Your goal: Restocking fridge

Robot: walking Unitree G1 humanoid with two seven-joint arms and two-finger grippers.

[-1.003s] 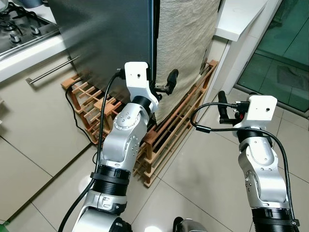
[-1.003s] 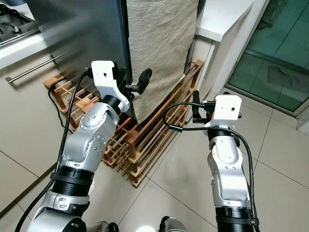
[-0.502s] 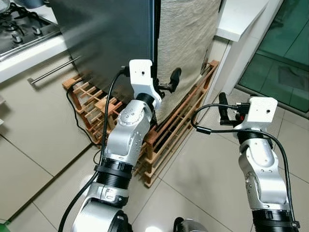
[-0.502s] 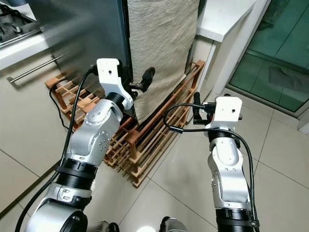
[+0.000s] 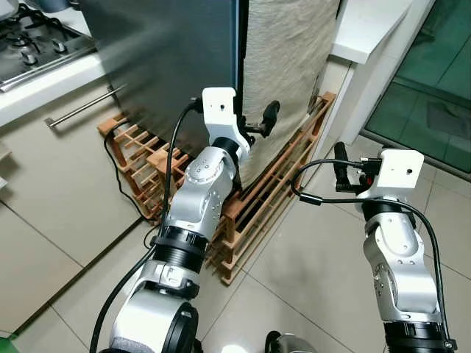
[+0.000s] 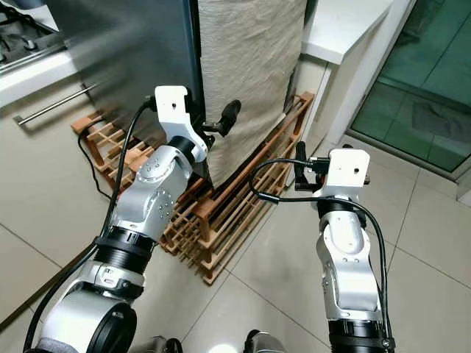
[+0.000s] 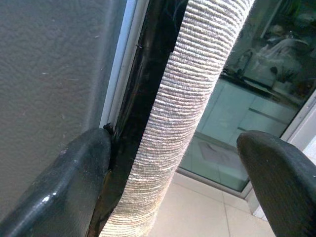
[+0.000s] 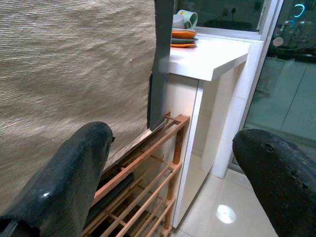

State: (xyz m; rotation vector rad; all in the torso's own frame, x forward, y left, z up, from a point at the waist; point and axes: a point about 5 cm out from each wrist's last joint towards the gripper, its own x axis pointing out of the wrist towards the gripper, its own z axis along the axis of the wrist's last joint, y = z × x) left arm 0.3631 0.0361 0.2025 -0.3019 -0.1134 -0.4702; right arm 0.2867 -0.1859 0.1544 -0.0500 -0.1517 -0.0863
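Clearly the step in hand is getting the fridge door (image 5: 169,66) open, and the left gripper (image 5: 254,126) is placed for it: its fingers are spread wide, one black finger (image 7: 59,187) tucked at the dark seam by the door's right edge, the other out in front of the cloth (image 5: 283,66) that hangs over the fridge's side. To do this well, I judge that the near finger should seat fully into the seam behind the door's edge before any pull, since the textured grey metal offers no grip on its face. The pull should follow the door's arc, keeping clear of the cloth, whose ribbed, coarse beige weave could snag or drag along.

The right gripper (image 6: 298,163) waits well apart, fingers spread, holding nothing, to the right of the slatted wooden rack (image 5: 257,206) at the fridge's foot. Its warm-brown bars look rigid and open-framed. Glossy pale tiles cover the floor (image 5: 309,272), likely slick underfoot.
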